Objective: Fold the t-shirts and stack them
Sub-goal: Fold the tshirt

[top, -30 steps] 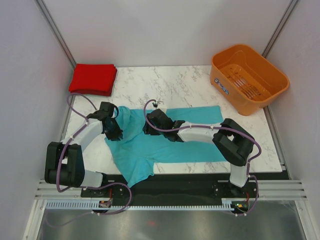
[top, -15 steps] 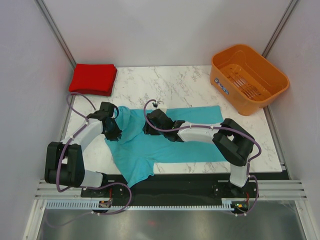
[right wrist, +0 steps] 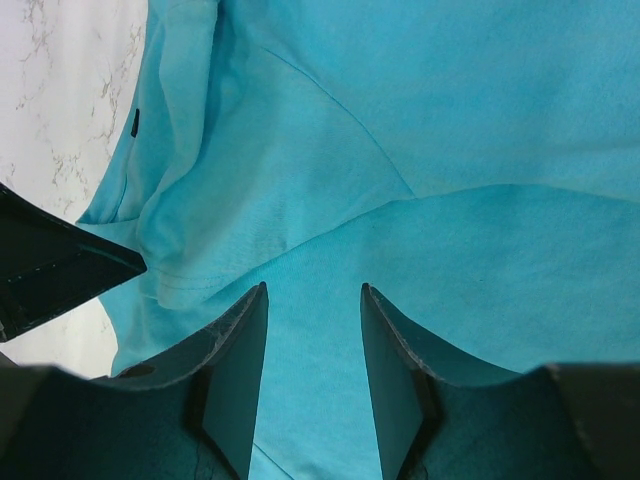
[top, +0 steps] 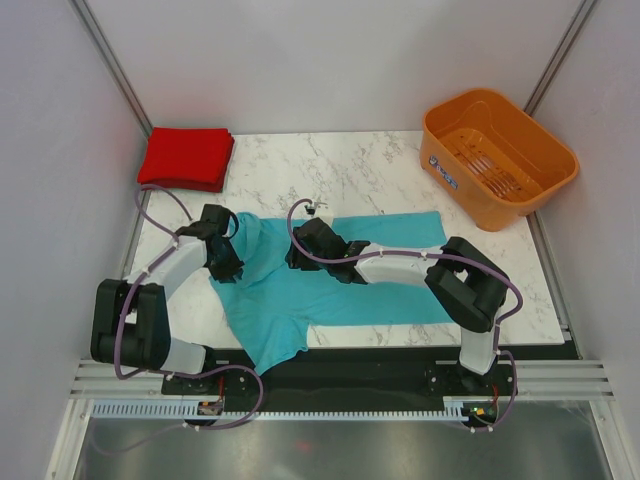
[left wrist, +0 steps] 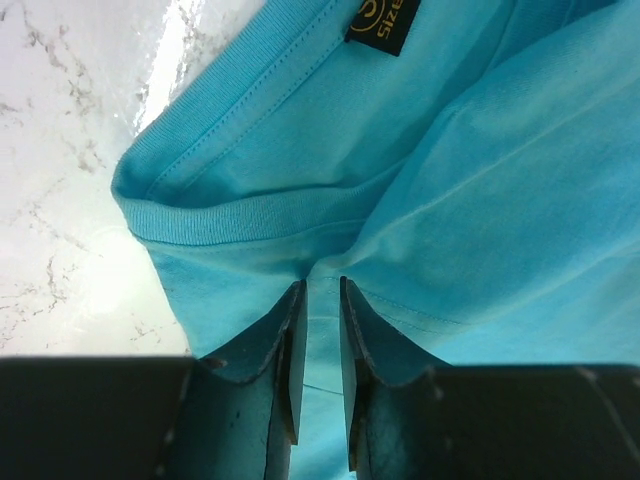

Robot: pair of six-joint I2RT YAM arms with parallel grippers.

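Note:
The teal-blue t-shirt [top: 380, 270] lies spread across the marble table, one sleeve hanging over the near edge. My left gripper [top: 228, 268] sits at its left, collar end. In the left wrist view the left gripper [left wrist: 320, 285] is slightly open over the shirt [left wrist: 480, 200] just below the ribbed neckline [left wrist: 240, 215]. My right gripper [top: 296, 255] hovers over the shirt's middle. In the right wrist view the right gripper [right wrist: 313, 290] stands open, with flat cloth [right wrist: 450, 150] under it. The red t-shirt [top: 186, 157] lies folded at the back left corner.
An orange slotted basket [top: 497, 160] stands at the back right. Bare marble table [top: 340, 170] shows behind the teal shirt. A black size label [left wrist: 383, 22] sits inside the collar. A dark part of the left arm [right wrist: 50, 265] shows at the left of the right wrist view.

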